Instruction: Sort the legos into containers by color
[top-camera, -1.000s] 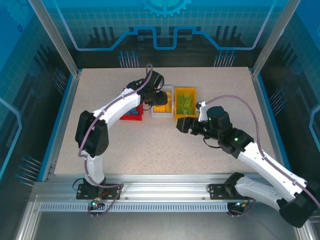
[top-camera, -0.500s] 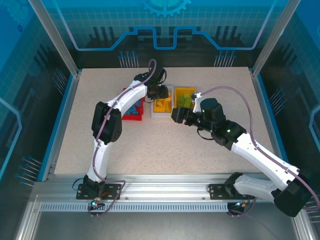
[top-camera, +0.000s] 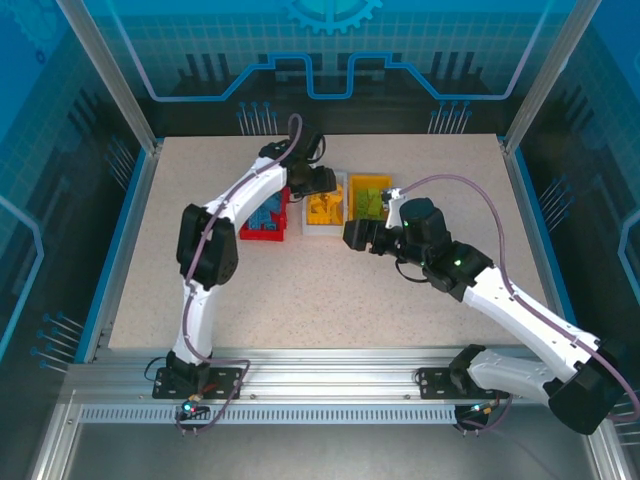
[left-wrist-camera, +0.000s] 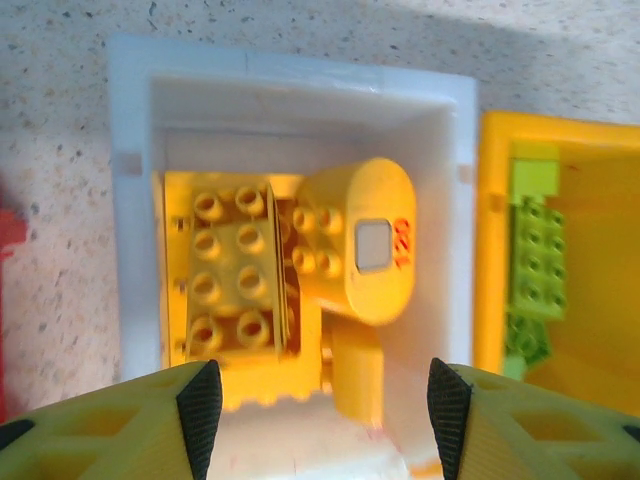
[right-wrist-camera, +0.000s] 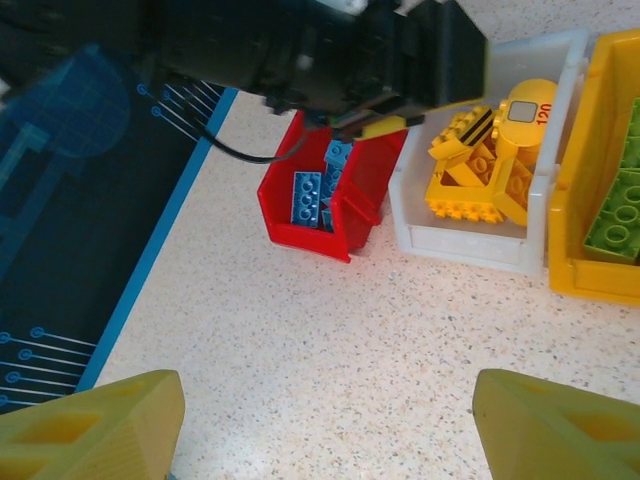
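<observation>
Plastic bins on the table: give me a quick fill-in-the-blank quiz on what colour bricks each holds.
The red plastic bin holds ____ studded bricks.
The white plastic bin holds ____ bricks.
The orange-yellow plastic bin holds ____ bricks.
Missing words: blue, yellow, green.

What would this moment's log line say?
left gripper: open above white bin | right gripper: open, empty | yellow legos: in white bin | blue legos: in red bin

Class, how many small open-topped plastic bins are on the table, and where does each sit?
3, in one row: the red plastic bin on the left, the white plastic bin in the middle, the orange-yellow plastic bin on the right.
</observation>
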